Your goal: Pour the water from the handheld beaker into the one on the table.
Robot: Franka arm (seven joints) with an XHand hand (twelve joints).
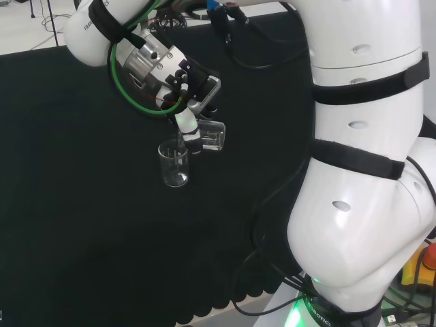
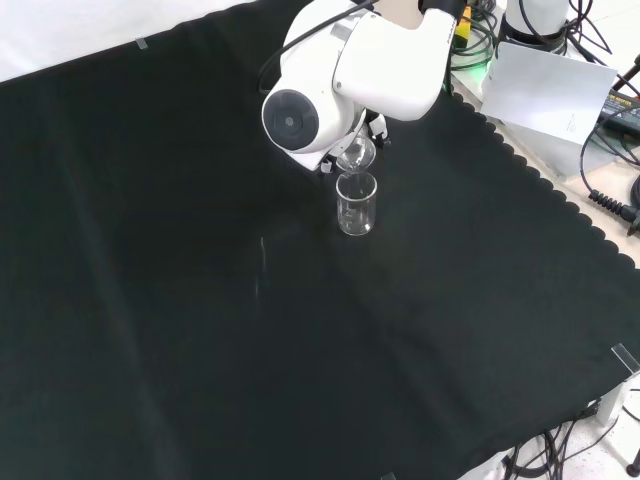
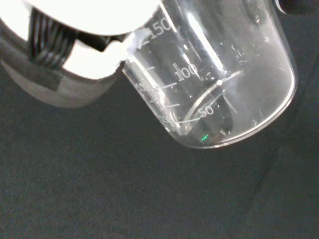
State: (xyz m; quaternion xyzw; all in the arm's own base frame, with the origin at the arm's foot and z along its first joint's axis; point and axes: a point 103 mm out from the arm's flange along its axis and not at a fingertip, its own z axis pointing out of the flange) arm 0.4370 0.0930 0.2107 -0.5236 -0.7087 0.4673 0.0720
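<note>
My hand [image 1: 185,122] is shut on a clear glass beaker [image 1: 211,135], which lies tipped on its side just above the table beaker. In the head view its mouth points left, over the rim of the upright clear beaker [image 1: 174,165] on the black cloth. A thin stream seems to fall from one into the other. In the front view the tilted held beaker [image 2: 355,155] hangs right above the standing beaker [image 2: 357,203], partly behind the arm's white link. Close up, the wrist view shows the held beaker [image 3: 219,79] with its graduation marks beside a white part of the hand [image 3: 75,30].
Black cloth [image 2: 200,300] covers the bench, with a scalloped edge at the front view's right. The arm's big white links [image 1: 368,170] stand at the head view's right. Cables and a white sheet [image 2: 545,95] lie past the cloth's edge.
</note>
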